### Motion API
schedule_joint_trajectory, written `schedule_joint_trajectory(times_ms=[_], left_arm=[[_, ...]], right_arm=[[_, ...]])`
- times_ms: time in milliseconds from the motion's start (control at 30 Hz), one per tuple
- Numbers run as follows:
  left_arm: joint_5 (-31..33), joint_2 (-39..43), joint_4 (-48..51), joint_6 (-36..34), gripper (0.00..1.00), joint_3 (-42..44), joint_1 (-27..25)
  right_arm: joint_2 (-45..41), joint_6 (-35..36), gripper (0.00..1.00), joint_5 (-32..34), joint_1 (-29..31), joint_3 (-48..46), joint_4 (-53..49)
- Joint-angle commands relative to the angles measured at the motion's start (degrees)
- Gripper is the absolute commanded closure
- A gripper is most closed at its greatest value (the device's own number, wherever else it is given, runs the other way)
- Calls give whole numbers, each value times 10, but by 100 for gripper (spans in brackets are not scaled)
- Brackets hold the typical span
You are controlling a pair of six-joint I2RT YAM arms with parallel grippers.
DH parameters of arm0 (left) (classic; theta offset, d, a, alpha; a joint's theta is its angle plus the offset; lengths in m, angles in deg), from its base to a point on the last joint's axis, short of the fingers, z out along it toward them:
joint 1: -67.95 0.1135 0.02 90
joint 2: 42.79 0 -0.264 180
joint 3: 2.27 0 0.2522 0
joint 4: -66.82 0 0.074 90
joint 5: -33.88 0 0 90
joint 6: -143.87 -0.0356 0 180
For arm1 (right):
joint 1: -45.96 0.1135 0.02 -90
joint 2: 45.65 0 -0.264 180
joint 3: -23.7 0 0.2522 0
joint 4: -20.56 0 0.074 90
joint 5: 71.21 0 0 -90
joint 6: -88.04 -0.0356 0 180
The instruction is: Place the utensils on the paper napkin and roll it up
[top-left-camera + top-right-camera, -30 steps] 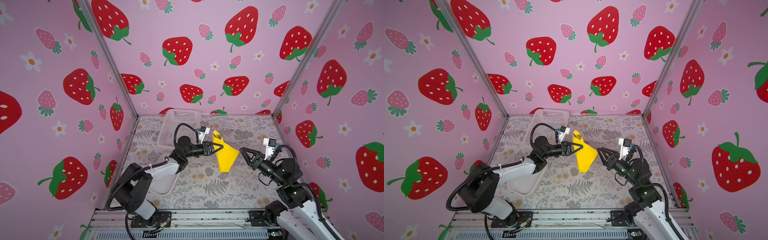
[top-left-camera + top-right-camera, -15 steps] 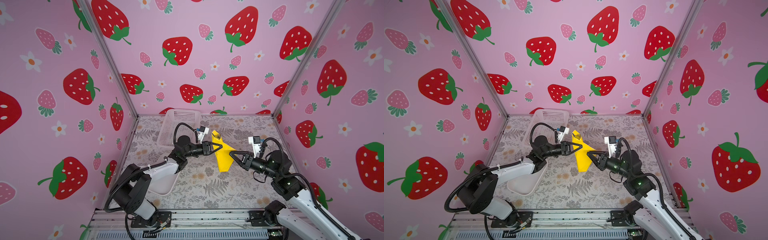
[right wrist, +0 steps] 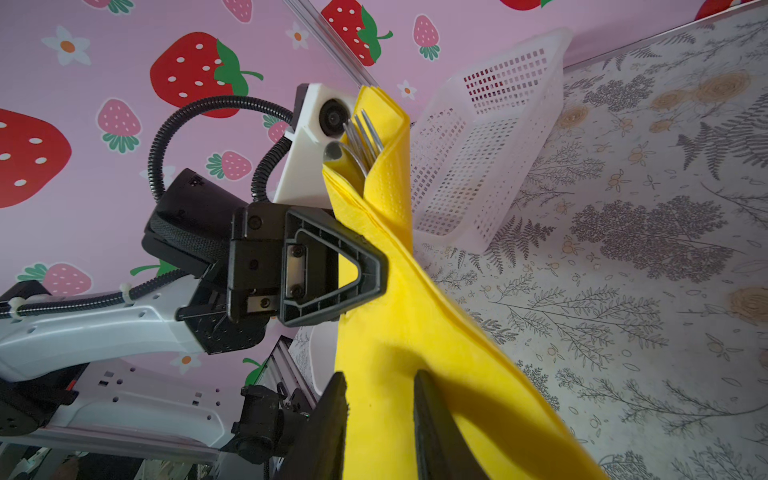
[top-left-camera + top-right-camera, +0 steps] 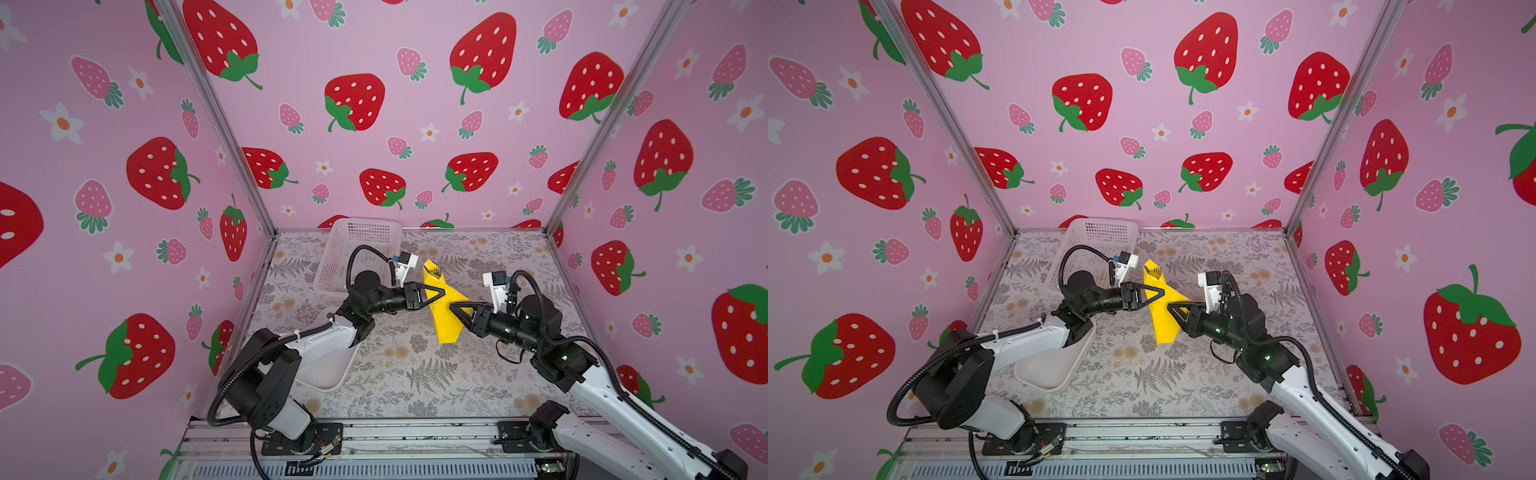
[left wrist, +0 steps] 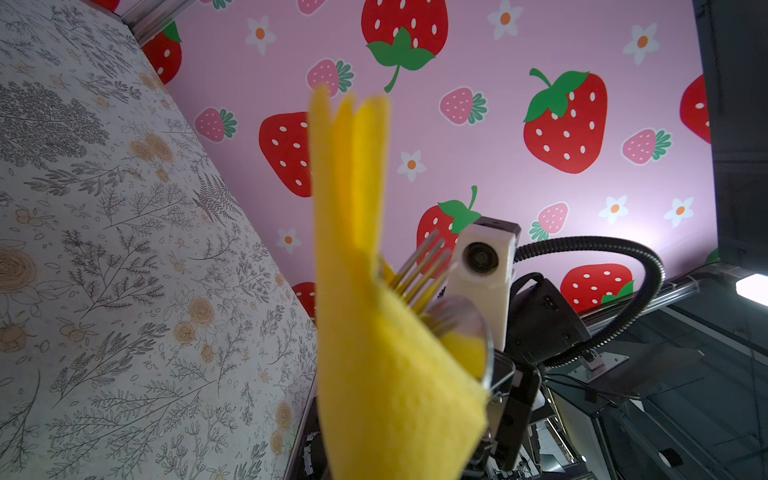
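Pinches the paper napkin (image 4: pixel 446 328) mid-length in the clenched left gripper (image 4: pixel 442 293), over the bench's (image 4: pixel 415 374) middle. Straddles its lower part with the right gripper (image 4: pixel 451 307); cannot tell whether gripping. Bares the utensils (image 3: pixel 363 137) at its back end.

The paper napkin (image 3: pixel 415 332) hides the utensils' (image 3: pixel 365 137) handles inside its folds.

Paper napkin (image 4: pixel 448 326): bright yellow and wrapped loosely lengthwise into a long, narrow bundle. It is not a tight roll, and one flap spreads off to the side. It is tilted, with the open end higher and farther from the arm bases. The left gripper (image 4: pixel 442 294) is clamped on its middle.

Utensils (image 3: pixel 365 135): silvery fork tines and a rounded shiny head (image 5: pixel 457 324) stick out of the open end. The handles are hidden inside.
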Motion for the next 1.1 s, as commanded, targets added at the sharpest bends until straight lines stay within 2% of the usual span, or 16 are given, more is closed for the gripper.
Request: schedule_joint_trajectory(times_ms=[0,300,500,867,1067], left_arm=[[-15,15,-36,12,100,-32,-1],[-20,17,-32,15,100,-28,-3],[-20,16,-32,16,100,-24,-6],[-23,12,-28,13,100,-26,-12],[-21,10,-21,10,100,-25,-13]], right_arm=[[2,10,69,13,3,3,1],[2,3,66,14,3,-4,21],[3,-5,70,27,3,4,37],[24,-37,70,71,3,7,74],[24,-49,73,70,3,7,86]])
